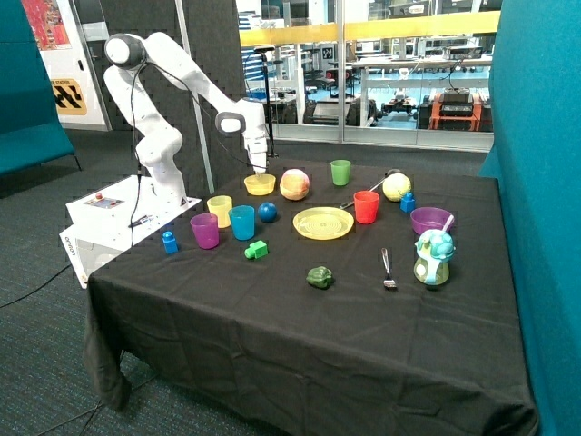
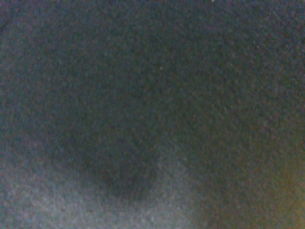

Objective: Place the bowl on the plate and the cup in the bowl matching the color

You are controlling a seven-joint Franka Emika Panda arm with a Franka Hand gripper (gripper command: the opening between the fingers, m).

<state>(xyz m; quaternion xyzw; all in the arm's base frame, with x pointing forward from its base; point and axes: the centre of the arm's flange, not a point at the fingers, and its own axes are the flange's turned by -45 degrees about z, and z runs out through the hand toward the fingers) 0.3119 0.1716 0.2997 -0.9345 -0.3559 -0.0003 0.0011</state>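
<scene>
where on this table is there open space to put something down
The widest bare stretch of black tablecloth is at the near edge, in front of the green pepper toy and metal fork. It's crowded around the flat yellow plate and by the gripper.

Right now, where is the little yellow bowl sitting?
In the outside view the yellow bowl sits on the black tablecloth at the table's far edge, directly under the gripper, beside the pink-and-yellow ball. It is not on the yellow plate.
</scene>
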